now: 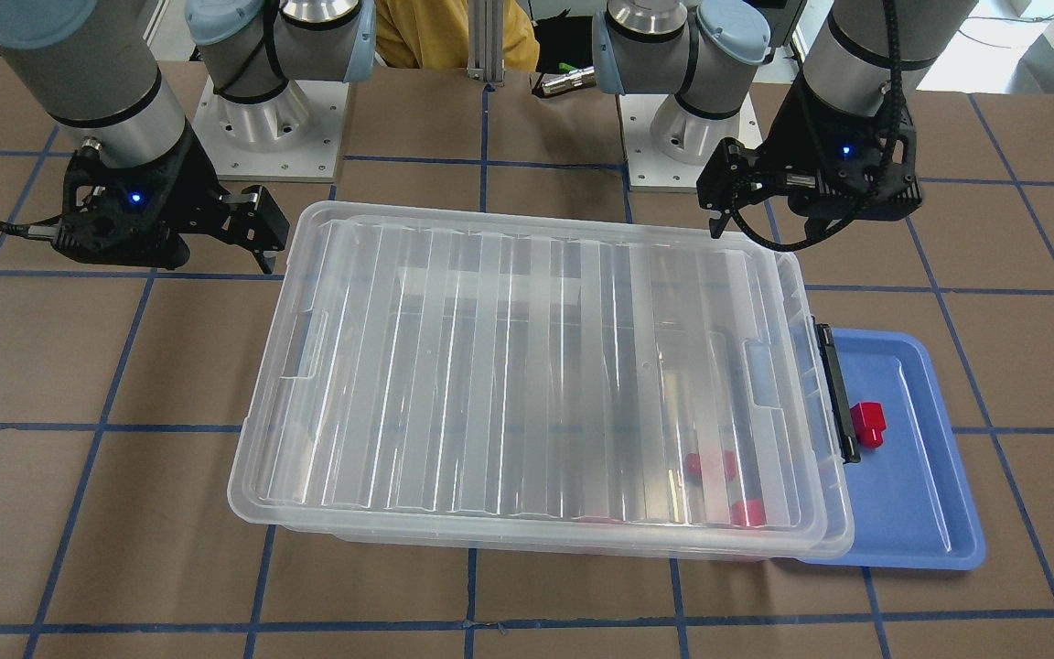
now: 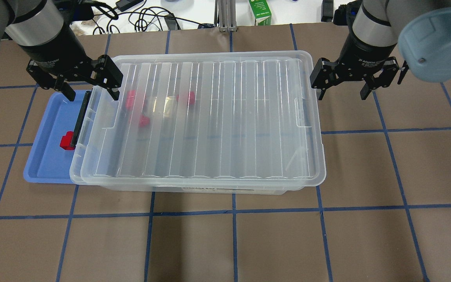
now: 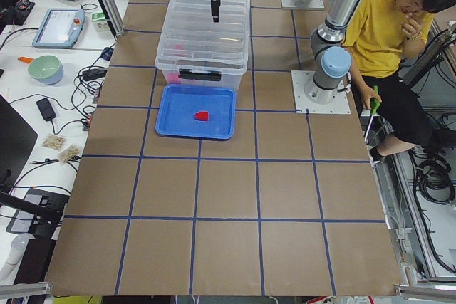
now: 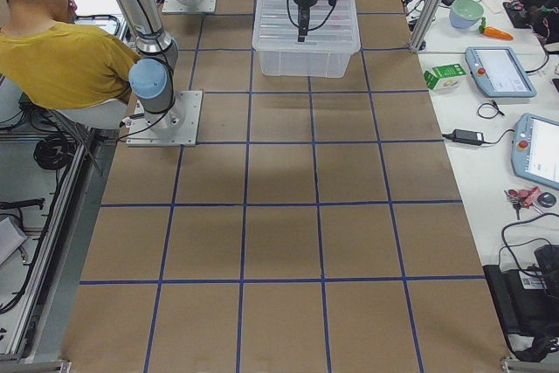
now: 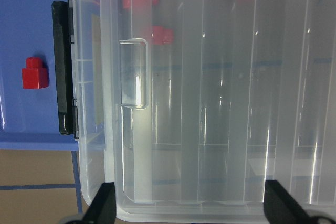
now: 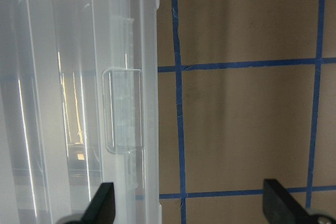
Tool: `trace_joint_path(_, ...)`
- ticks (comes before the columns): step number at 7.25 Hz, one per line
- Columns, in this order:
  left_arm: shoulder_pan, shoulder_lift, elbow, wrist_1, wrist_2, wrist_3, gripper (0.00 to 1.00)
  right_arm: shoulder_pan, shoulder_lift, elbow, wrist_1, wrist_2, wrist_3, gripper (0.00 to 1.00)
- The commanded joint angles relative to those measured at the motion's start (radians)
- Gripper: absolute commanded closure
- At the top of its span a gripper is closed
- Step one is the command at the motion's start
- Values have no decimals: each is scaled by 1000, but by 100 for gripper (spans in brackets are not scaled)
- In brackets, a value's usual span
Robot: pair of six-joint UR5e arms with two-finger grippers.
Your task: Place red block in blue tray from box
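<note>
The box [image 2: 217, 117] is a clear bin with its ribbed lid on, in the middle of the table. Its black latch [image 2: 80, 117] faces the blue tray [image 2: 45, 156], which lies partly under that end. One red block [image 2: 67, 141] lies in the tray, next to the latch; it also shows in the left wrist view [image 5: 35, 73]. Three more red shapes [image 2: 144, 120] show blurred through the lid. My left gripper [image 2: 91, 93] is open and empty above the latch end. My right gripper [image 2: 342, 94] is open and empty beside the box's other end.
The table [image 2: 233, 243] is brown with blue grid tape. A person in yellow [image 3: 385, 26] sits behind the robot bases. Tablets, cables and a bowl [image 3: 44, 69] lie on side benches off the table.
</note>
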Motion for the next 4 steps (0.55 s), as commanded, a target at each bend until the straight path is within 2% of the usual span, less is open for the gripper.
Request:
trace_joint_path(1, -1, 2, -4, 3, 2, 0, 0, -3, -37, 4, 3, -4, 15, 0)
trace_joint_path(4, -3, 8, -4, 3, 6, 8, 0, -16, -42, 6, 9, -5, 15, 0)
